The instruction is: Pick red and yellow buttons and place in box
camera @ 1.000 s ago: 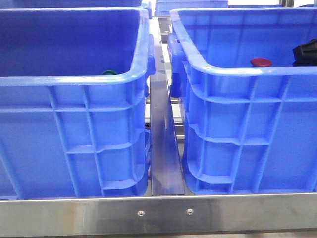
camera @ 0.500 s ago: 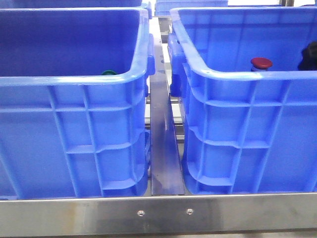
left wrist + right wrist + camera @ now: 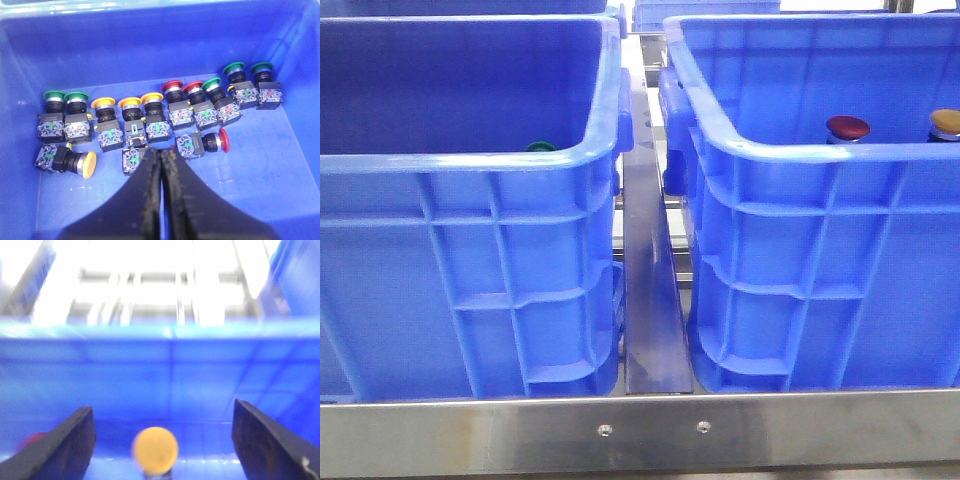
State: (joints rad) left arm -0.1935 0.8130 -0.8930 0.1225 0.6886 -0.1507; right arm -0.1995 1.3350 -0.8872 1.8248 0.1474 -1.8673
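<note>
In the front view a dark red button (image 3: 847,126) and a yellow button (image 3: 946,123) stand upright in the right blue box (image 3: 800,150), only their caps showing over its rim. Neither gripper shows in that view. In the right wrist view my right gripper (image 3: 162,407) is open, with the yellow button (image 3: 156,449) low between its fingers, touching neither. A red blur (image 3: 31,440) lies beside one finger. In the left wrist view my left gripper (image 3: 161,152) is shut and empty above several red, yellow and green buttons in the left box (image 3: 280,165).
A yellow button (image 3: 75,162) and a red one (image 3: 207,144) lie on their sides near my left fingertips. A green cap (image 3: 540,147) peeks over the left box's rim (image 3: 470,160). A metal rail (image 3: 650,300) runs between the boxes. A steel bar (image 3: 650,430) crosses the front.
The black right gripper at the right edge of the front view has moved out of sight. The yellow button now stands in the right box beside the red one.
</note>
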